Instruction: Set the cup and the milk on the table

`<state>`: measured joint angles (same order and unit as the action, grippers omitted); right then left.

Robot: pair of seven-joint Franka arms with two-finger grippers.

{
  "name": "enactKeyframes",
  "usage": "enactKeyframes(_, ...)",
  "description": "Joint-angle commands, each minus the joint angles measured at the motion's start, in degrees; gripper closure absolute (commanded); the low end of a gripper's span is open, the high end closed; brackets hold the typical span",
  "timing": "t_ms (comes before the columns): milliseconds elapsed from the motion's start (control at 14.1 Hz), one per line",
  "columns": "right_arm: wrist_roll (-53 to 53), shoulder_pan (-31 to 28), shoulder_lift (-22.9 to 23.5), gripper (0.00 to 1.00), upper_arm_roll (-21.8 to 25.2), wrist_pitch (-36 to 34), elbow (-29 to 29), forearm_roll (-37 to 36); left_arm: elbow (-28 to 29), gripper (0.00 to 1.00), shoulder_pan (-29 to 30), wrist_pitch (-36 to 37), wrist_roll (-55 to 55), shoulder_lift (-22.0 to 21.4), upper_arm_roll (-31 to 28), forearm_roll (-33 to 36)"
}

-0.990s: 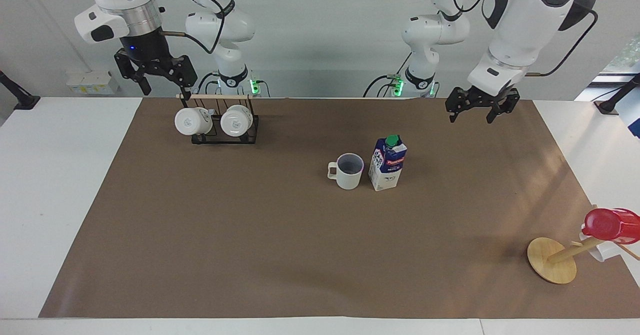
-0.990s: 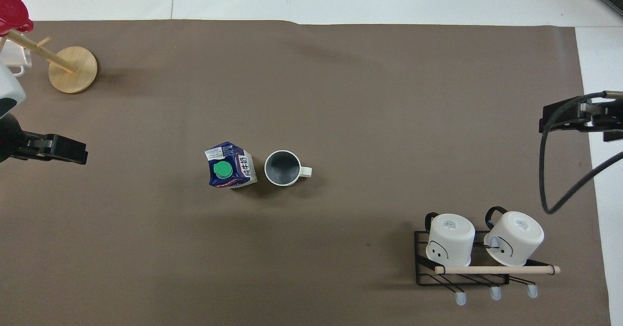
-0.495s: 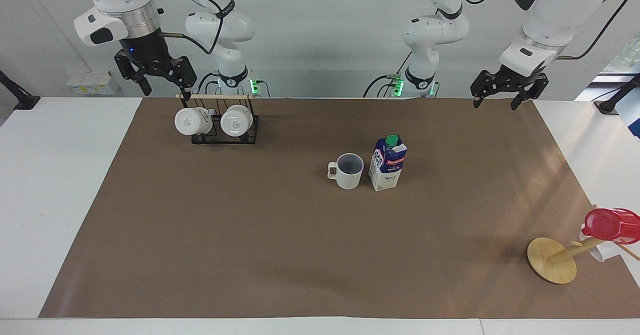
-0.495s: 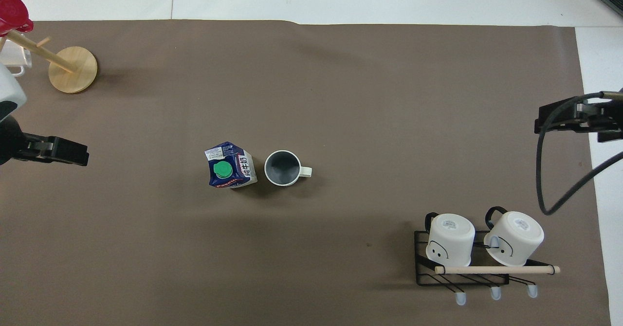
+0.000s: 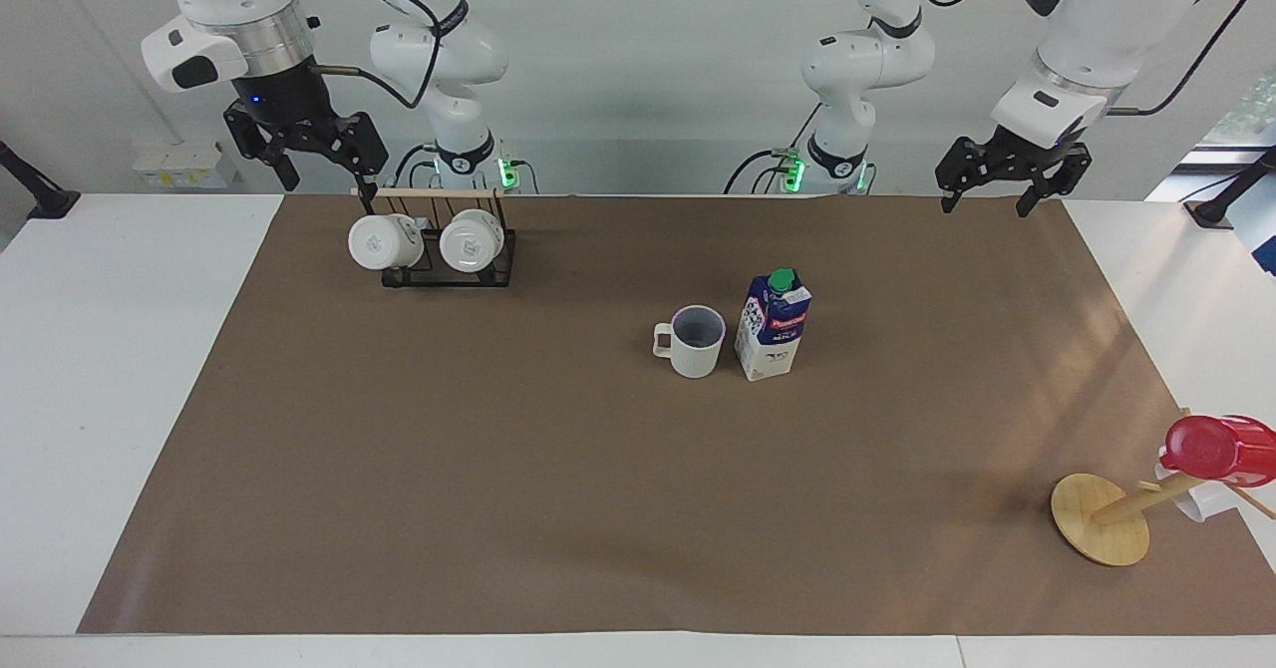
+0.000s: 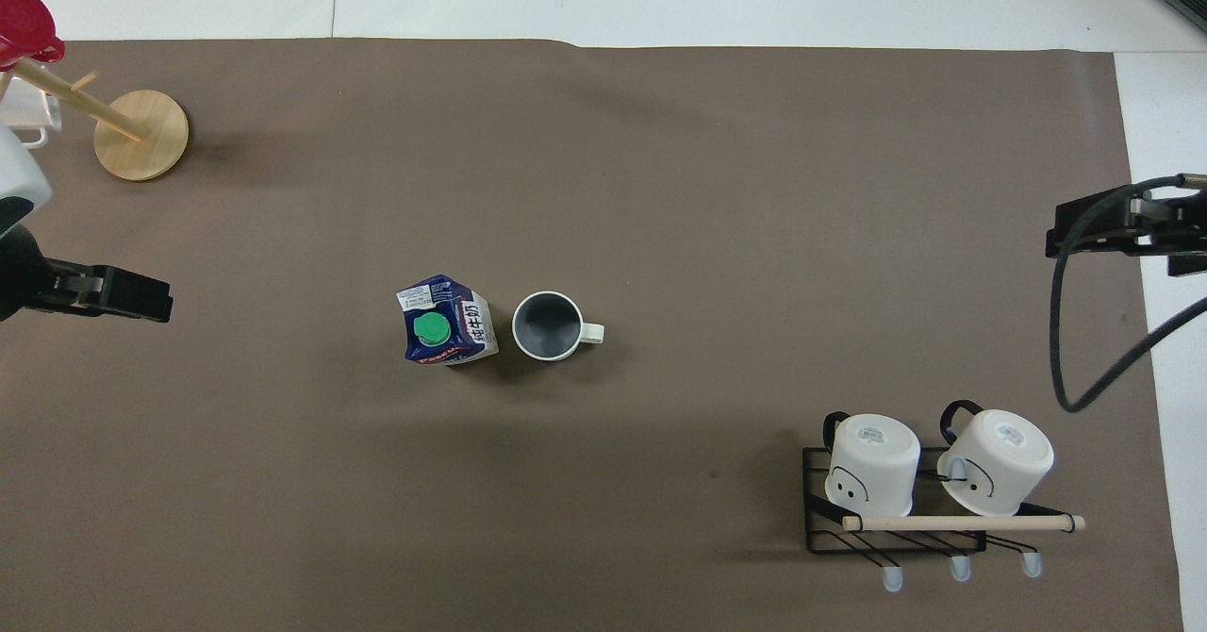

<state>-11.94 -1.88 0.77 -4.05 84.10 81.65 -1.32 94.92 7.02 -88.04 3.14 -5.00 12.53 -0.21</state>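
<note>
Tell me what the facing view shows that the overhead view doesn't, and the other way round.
Only the facing view shows the arms' bases and much of their bodies, with the open left end effector and open right end effector raised near the robots' edge of the table.

Only the overhead view looks straight into the cup and down onto the milk's green cap.

Both show cup and milk upright side by side on the brown paper, the rack holding two white mugs, and the wooden stand with the red cup.

One camera looks from high across the table [image 5: 120, 399] toward the robots — the other steeply down, sharing the tabletop.
</note>
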Motion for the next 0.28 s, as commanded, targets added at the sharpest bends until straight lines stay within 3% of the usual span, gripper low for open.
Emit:
enactKeyframes(0,1.74,-1.03,-0.32,0.00,-0.61,0.10,0.44,0.97,0.09,0.00,-0.16,1.03,0.11,-0.71,-0.05,-0.76)
enactKeyframes(212,1.13,-0.41,-0.50,0.00,-0.61,-0.69,0.53,-0.25,0.17,0.00,-0.34,1.11,0.20,-0.71,0.12,-0.76)
